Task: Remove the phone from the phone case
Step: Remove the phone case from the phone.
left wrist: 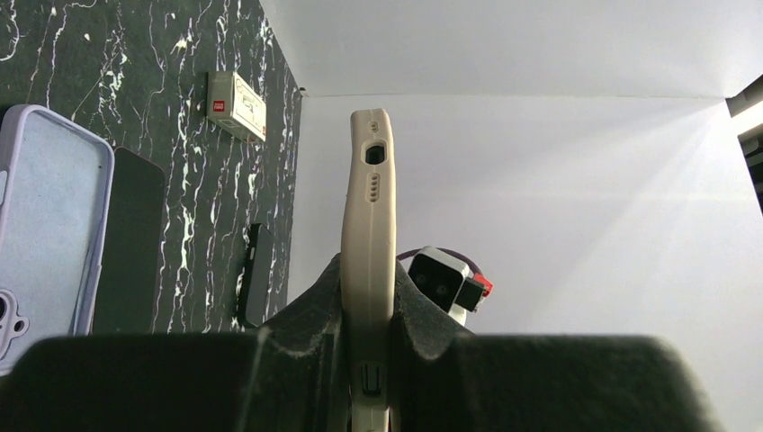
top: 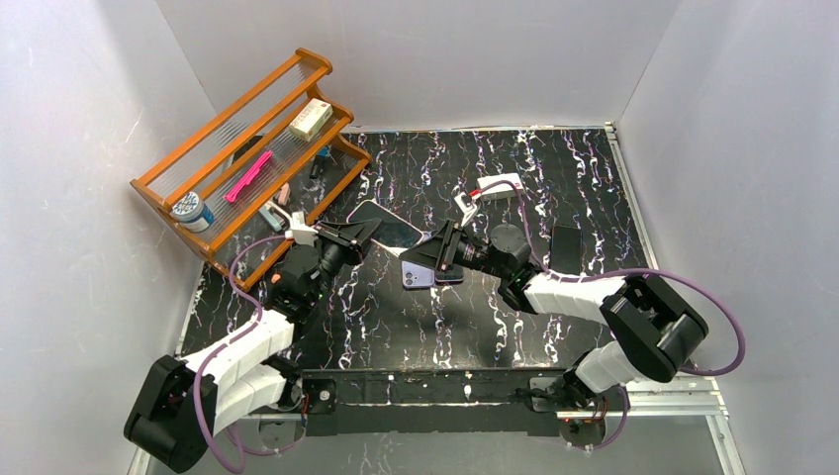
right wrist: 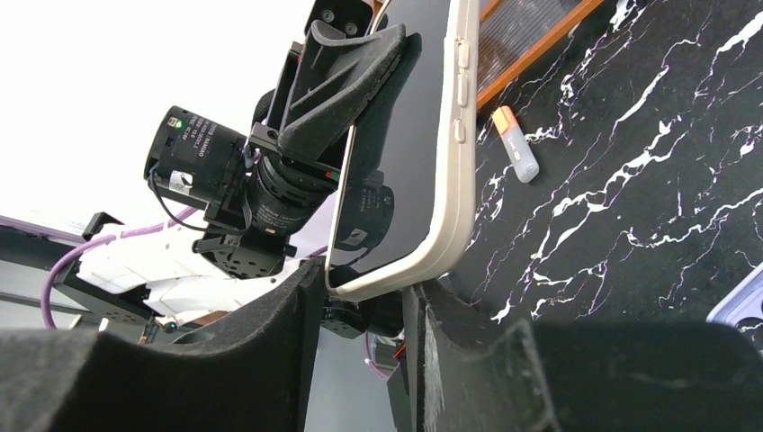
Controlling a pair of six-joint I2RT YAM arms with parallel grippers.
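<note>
Right now the left tool [left wrist: 367, 297] is pinching the phone case [left wrist: 369, 207] edge-on, its 2 fingers pressed tight against the beige sides. The phone [right wrist: 405, 135] sits inside the case, dark screen showing in the right wrist view. The pair is held up off the bench [top: 435, 327], left of its middle and just in front of the wooden rack [top: 247, 148] that stands in the far left corner.

The right tool [right wrist: 367, 281] has 1 finger on each side of the cased phone's free corner, 1 on the screen side and 1 on the back. I cannot tell whether they are clamped.

On the bench lies a lilac case [left wrist: 45, 207], with a dark handset [left wrist: 130, 243] just beside it. A white box [left wrist: 236, 105] with a red label lies toward the far edge. An orange-capped stick [right wrist: 516, 142] lies near the rack.
</note>
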